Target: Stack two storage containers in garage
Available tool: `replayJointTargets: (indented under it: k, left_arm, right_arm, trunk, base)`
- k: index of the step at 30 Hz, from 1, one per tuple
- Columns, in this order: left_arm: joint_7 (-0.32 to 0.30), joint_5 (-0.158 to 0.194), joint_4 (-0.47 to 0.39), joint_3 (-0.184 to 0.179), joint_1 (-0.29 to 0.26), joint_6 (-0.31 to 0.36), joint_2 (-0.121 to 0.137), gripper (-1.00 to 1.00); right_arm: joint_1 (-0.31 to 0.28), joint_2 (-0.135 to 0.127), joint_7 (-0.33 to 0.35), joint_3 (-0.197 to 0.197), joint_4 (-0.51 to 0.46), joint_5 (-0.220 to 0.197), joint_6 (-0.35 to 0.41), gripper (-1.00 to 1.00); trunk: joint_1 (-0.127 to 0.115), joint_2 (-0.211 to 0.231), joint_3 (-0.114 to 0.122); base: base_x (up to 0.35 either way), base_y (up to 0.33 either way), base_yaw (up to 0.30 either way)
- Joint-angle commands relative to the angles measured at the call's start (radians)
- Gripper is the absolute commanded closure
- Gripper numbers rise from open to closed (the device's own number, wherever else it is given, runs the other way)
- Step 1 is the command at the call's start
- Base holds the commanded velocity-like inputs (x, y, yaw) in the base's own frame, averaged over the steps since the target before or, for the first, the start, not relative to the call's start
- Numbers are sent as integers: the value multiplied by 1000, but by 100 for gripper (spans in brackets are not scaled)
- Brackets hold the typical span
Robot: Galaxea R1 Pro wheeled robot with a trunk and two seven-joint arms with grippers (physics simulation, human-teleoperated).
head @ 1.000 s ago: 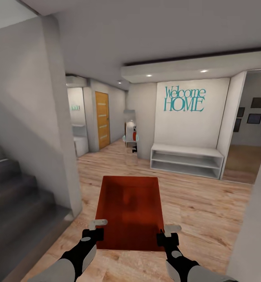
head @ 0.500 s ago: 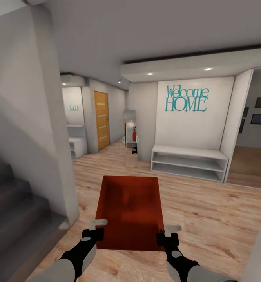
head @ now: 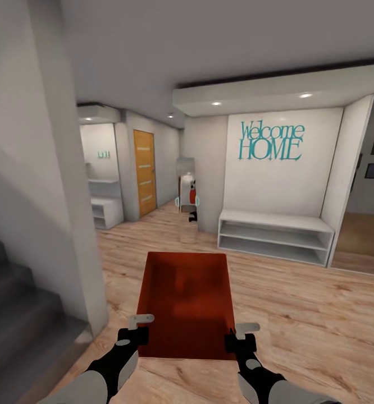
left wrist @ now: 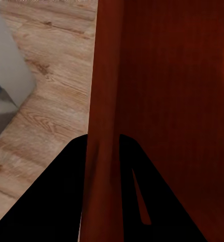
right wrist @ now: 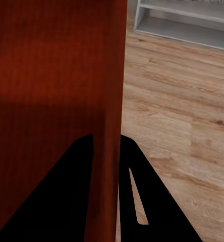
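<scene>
An orange-red storage container [head: 187, 303] hangs in front of me above the light wood plank floor [head: 299, 314], held by its two long side walls. My left gripper [head: 136, 331] is shut on its left wall [left wrist: 104, 96], one finger inside and one outside. My right gripper [head: 238, 336] is shut the same way on the right wall [right wrist: 109, 96]. The bin's inside looks bare and shadowed near me. The other storage container is out of view, as are the garage and its dark grey floor.
Grey stairs [head: 18, 320] and a white pillar wall [head: 63, 213] stand close on the left. A low white shelf bench [head: 274, 235] sits ahead right under a teal "Welcome HOME" sign [head: 271, 141]. An orange door [head: 144, 171] and a corridor lie ahead; a doorway [head: 366, 230] opens at right.
The whole picture has shifted: stairs and pillar slide left, the bench and sign drift right and grow, so the camera has moved. Both grippers and the bin keep their places.
</scene>
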Motion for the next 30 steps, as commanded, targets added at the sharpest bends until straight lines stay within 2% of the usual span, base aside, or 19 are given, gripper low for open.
replayJointTargets:
  k: [1,23,30]
  left_arm:
    - [61,-2,4,18,0,-3,0,100]
    - [61,-2,4,18,0,-3,0,100]
    - [61,-2,4,18,0,-3,0,100]
  right_arm:
    - [-2,0,-15,-33,-2,-17,-15,100]
    - [-2,0,-15,-33,-2,-17,-15,100]
    - [-2,-1,-15,-33,-2,-17,-15,100]
  trunk:
    - [1,-1,-2]
    - [1,-1,-2]
    - [1,-1,-2]
  base:
    - [322,0,0]
    - [322,0,0]
    - [322,0,194]
